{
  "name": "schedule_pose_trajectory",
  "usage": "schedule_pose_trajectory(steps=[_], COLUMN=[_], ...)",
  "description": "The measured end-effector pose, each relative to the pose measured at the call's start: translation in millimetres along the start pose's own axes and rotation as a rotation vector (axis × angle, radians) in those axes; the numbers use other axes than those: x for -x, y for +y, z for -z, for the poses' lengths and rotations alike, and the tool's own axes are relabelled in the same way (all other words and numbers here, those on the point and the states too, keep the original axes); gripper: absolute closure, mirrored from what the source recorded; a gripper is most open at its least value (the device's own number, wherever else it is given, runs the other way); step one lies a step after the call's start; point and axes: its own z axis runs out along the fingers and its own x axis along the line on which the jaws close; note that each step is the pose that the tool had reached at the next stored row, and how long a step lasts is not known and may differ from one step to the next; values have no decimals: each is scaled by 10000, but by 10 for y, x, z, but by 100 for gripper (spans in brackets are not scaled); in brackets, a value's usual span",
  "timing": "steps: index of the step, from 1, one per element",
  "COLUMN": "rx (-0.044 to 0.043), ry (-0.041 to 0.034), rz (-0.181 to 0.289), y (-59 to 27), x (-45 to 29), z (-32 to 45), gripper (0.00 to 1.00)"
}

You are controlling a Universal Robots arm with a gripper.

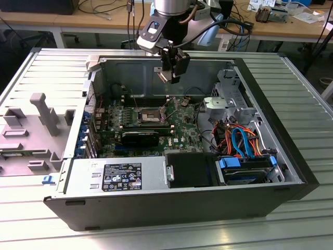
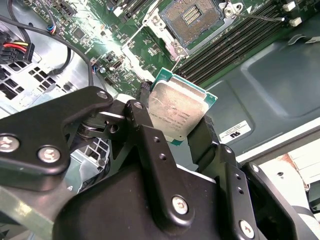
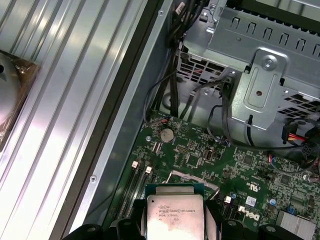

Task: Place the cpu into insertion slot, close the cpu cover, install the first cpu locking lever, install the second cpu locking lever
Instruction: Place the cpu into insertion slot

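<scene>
Currently the tool is clamped on two opposite edges of the cpu, a flat square chip with a dull silver lid, held in the air over the open computer case, well apart from the insertion slot. Risk, I judge: smooth metal in hard black fingers could slip or tilt and land crooked on the slot's fine gold-tinted contacts.

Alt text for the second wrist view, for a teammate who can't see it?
The gripper holds the cpu by two opposite edges, silver top facing the camera, clear of the green circuit board. Beyond it the insertion slot lies uncovered, its gold-tinted centre bare, with long black memory slots beside it.
</scene>
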Motion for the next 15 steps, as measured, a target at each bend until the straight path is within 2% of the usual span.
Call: schedule_pose_trajectory(steps=[15], rx=[-1], ry=[-19], rz=[-144], y=[0], x=[0], z=[-1], gripper=[45])
